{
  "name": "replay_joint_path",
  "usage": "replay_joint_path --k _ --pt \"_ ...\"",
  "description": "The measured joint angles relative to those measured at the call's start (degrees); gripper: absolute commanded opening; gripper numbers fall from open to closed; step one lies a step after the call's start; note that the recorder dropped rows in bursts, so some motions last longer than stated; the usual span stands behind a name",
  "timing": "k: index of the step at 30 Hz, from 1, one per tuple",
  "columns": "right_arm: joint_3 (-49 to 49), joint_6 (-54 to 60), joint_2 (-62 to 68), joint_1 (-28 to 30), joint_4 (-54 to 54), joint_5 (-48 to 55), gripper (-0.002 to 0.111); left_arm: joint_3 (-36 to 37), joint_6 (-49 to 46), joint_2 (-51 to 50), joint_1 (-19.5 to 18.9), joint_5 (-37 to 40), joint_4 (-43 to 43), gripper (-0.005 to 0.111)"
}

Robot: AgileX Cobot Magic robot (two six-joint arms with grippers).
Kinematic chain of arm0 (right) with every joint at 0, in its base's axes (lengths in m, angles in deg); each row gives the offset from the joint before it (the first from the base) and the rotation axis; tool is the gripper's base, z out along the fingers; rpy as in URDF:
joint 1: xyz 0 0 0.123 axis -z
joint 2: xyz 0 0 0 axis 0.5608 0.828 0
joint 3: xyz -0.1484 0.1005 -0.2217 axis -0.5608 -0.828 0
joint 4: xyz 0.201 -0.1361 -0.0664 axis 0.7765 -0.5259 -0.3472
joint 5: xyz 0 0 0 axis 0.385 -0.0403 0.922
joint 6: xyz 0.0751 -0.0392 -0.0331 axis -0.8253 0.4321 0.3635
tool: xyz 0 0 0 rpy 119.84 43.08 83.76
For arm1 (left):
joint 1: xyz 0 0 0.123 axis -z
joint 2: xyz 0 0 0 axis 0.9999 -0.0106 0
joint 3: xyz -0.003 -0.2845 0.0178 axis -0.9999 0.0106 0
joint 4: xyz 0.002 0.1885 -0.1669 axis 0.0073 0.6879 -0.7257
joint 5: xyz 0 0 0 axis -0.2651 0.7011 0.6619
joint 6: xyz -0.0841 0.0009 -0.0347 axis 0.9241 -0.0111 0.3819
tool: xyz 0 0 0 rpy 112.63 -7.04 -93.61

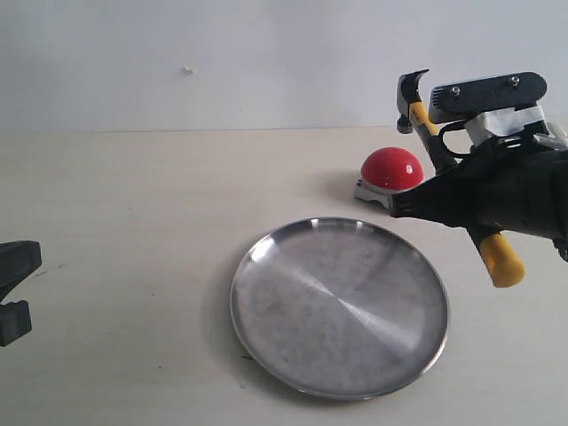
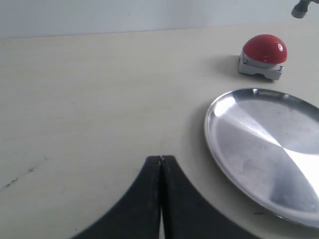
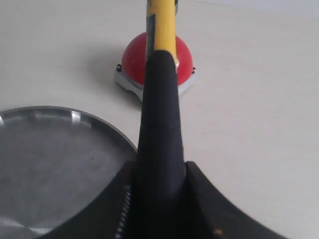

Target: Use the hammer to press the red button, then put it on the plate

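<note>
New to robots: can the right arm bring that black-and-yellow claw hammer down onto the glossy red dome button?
Probably yes: the right gripper holds the hammer raised near the red dome button, nothing between them; the round silver plate lies aside.

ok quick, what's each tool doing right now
left tool: closed, holding nothing
right tool: closed on the hammer, gripping its handle

No legible text — none anywhere

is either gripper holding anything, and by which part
The right gripper holds the hammer by the middle of its black handle; the left gripper holds nothing.
</note>
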Motion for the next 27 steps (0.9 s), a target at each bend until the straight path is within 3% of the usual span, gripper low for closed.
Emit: replay_joint_path --k 10,27 --pt "0.00 -20.42 7.36 0.00 -15.75 -1.22 0.000 0.00 0.00 0.00 0.00 0.13 -0.09 0.000" --pt "6.47 -17.58 6.64 0.00 -17.41 -2.48 0.000 0.00 0.00 0.00 0.00 0.13 -0.09 0.000"
